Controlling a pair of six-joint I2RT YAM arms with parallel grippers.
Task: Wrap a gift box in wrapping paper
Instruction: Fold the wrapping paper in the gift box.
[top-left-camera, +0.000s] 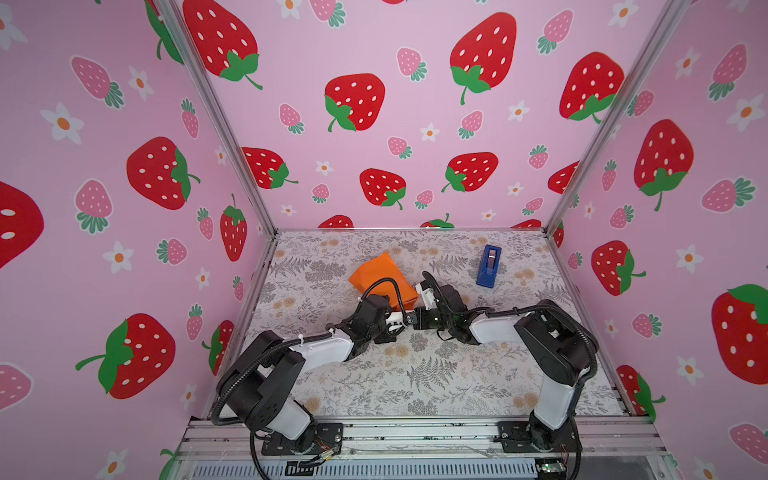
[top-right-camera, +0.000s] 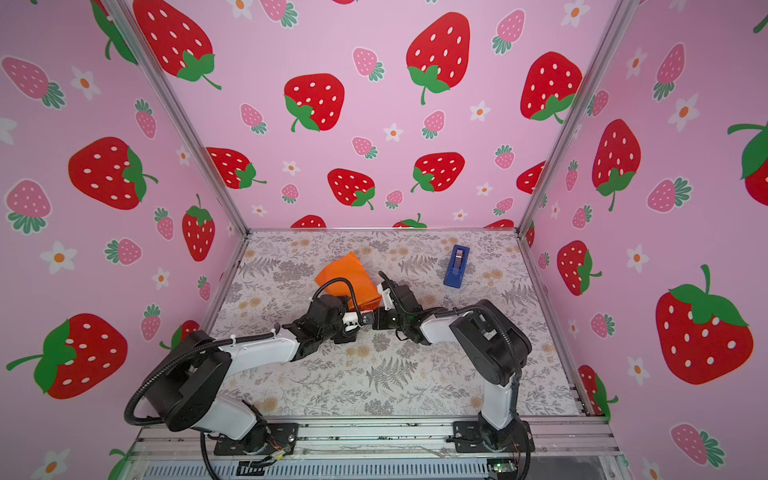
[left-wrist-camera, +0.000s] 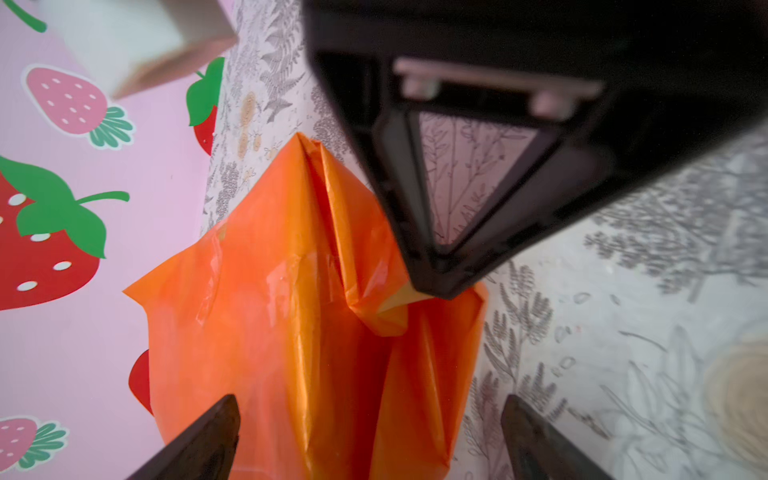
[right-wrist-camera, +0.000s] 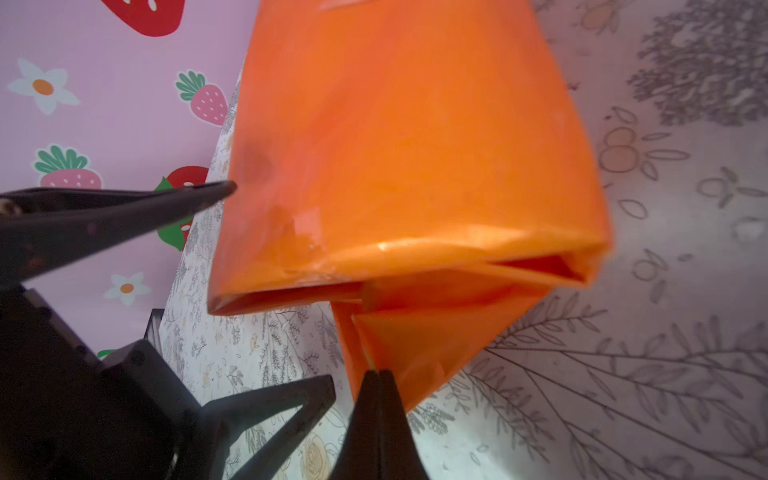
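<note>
Pinching wrapping paper (right-wrist-camera: 415, 145) — right gripper (right-wrist-camera: 378, 372), jaws closed

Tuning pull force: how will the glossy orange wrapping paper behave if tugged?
The glossy creased orange wrapping paper looks floppy: end folds gape. Probably slippery, given its sheen. The right end effector pinches only a flap tip; tearing seems possible.

A blue tape dispenser (top-left-camera: 489, 266) stands on the floral tabletop (top-left-camera: 415, 386).

Glossy orange wrapping paper (top-left-camera: 374, 272), creased, folded into a boxy bundle, end flaps loose, on floral tabletop (top-left-camera: 457, 374)
</note>
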